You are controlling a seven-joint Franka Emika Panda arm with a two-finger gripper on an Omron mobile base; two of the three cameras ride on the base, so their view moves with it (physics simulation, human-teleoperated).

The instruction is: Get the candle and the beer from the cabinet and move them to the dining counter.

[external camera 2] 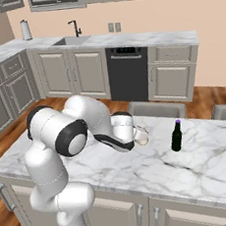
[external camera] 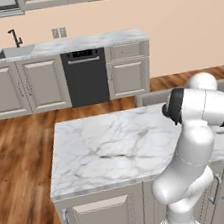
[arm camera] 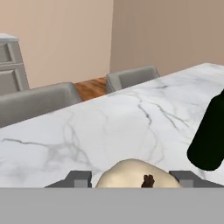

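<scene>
1. Left base view: the arm (external camera: 191,143) bends over the marble table (external camera: 104,150), the dining counter of the task. The candle and the beer fall outside this frame, and no writing can be read anywhere.

2. Right base view: the end effector (external camera 2: 140,136) sits low over the table (external camera 2: 200,170) with the candle (external camera 2: 141,137) between its fingers. The beer (external camera 2: 176,136) stands upright on the marble just beside it, apart from the hand. The bottle is glass – likely smooth, heavy for its width and easy to tip. It shows no label.

3. Hand view: the cream top of the candle (arm camera: 139,177), with its dark wick, sits between the two finger tips (arm camera: 78,178) – the end effector appears closed on it. I judge the candle light, waxy and soft enough to dent, so a low grip on its wider body suits it. The beer (arm camera: 211,135) is a dark shape at the right. No brand or lettering shows.
</scene>
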